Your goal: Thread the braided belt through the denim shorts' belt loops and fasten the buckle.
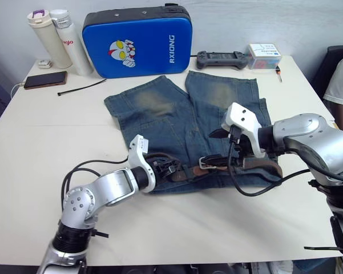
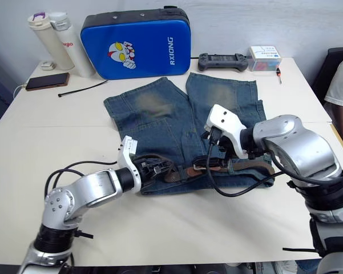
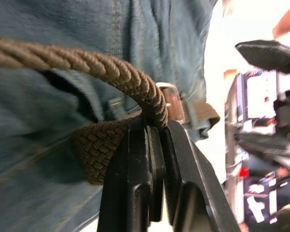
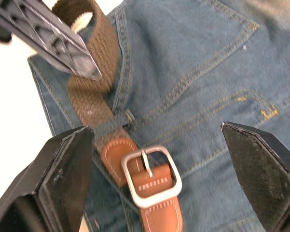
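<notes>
Denim shorts [image 1: 185, 123] lie flat on tabletop [image 1: 40, 142], belt [image 4: 91, 92] along the waistband. Left gripper [image 3: 152, 133] pinches a raised belt loop (braid bulges upward). Right gripper [image 4: 159, 145] spread wide over the fastened buckle [image 4: 152, 176].

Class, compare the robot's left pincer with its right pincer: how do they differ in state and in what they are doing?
The left pincer is shut on the braided belt, while the right pincer is open and holds nothing. The left pincer is at the looped end of the belt near the shorts' side edge; the right pincer hovers over the buckle. Both are over the waistband of the denim shorts.
</notes>
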### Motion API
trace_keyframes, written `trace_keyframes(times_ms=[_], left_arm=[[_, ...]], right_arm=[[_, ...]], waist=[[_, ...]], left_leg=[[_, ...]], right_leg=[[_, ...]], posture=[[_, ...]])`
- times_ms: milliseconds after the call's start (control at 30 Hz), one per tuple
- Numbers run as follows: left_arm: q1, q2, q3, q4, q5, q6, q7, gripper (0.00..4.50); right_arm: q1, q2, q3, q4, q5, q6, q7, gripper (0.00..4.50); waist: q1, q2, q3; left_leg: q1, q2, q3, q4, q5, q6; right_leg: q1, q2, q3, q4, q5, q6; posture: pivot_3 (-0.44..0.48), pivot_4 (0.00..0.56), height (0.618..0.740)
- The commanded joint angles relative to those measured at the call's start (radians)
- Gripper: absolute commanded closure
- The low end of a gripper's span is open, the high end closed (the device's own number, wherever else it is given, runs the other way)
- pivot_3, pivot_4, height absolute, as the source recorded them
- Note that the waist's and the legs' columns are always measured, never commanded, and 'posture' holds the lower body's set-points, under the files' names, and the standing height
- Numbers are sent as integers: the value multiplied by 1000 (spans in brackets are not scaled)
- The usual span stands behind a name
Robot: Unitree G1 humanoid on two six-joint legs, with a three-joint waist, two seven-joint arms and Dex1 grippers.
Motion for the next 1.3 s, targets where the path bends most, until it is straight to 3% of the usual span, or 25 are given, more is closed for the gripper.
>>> trace_keyframes(times_ms=[33,167,233,333,433,533,667,700,767,833,867,1033,1167,1300], left_arm=[[-9,81,43,-28,-13,65,-105,2652],[6,264,57,-45,-13,154,-227,993],[19,408,65,-60,-13,220,-314,123],[16,620,71,-79,-13,327,-449,56],[-15,715,60,-93,16,368,-546,56],[-61,737,42,-131,64,391,-652,56],[-145,669,-2,-184,241,385,-776,56],[-154,642,-9,-178,275,370,-791,460],[-175,601,-35,-179,366,362,-821,795],[-198,569,-76,-187,484,365,-857,1847],[-209,558,-97,-190,543,365,-878,2085],[-232,527,-181,-188,760,352,-997,4254],[-237,513,-281,-170,964,325,-1102,4414],[-248,463,-358,-113,1125,297,-1172,4414]], right_arm=[[3,-23,-43,-34,15,-13,16,0],[10,-40,-42,-29,11,-32,37,0],[10,-54,-34,-25,8,-45,59,0],[8,-70,-26,-16,8,-65,92,0],[9,-76,-25,-10,8,-76,111,0],[14,-78,-33,-13,9,-75,118,0],[30,-89,-54,-33,19,-61,113,0],[35,-91,-61,-40,22,-54,108,0],[42,-93,-72,-51,29,-41,98,0],[45,-95,-82,-62,36,-24,86,0],[46,-95,-86,-68,39,-14,79,0],[63,-112,-122,-114,70,45,52,0],[107,-137,-129,-159,58,30,32,0],[230,-201,-17,-220,-136,-275,50,0]], waist=[[0,0,0],[-1,0,0],[-2,0,0],[-6,1,1],[-6,1,1],[-2,1,1],[-1,1,1],[-1,1,1],[-1,1,1],[-3,1,1],[-4,1,1],[-3,1,1],[-1,1,1],[3,1,1]], left_leg=[[0,0,0,0,0,0],[0,0,0,-1,0,0],[0,0,0,-1,0,0],[1,0,0,-3,0,0],[1,0,0,-4,0,0],[1,0,0,-4,0,0],[1,0,0,-4,0,0],[1,0,0,-4,0,0],[1,0,0,-5,0,0],[0,0,0,-4,0,0],[0,0,0,-4,0,0],[0,0,0,-5,0,0],[0,0,0,-5,0,0],[0,0,0,-4,0,0]], right_leg=[[0,0,0,0,0,0],[0,0,0,0,0,0],[0,0,0,-1,0,0],[-1,0,0,-1,-1,-2],[-1,-1,0,-1,-1,-2],[0,-1,0,-2,-1,-2],[0,-1,0,-3,-1,-2],[0,-1,0,-3,-1,-2],[-1,-1,0,-2,-1,-2],[-1,-1,0,-2,-1,-2],[-1,-1,0,-2,-1,-2],[-1,-1,0,-2,-1,-2],[-1,-1,0,-2,-1,-2],[-1,-1,0,-2,-1,-2]], posture=[[0,150,740],[0,150,740],[0,150,740],[0,150,740],[0,150,740],[0,150,740],[0,150,740],[0,150,740],[0,150,740],[0,150,740],[0,150,740],[0,150,740],[0,150,740],[0,150,740]])
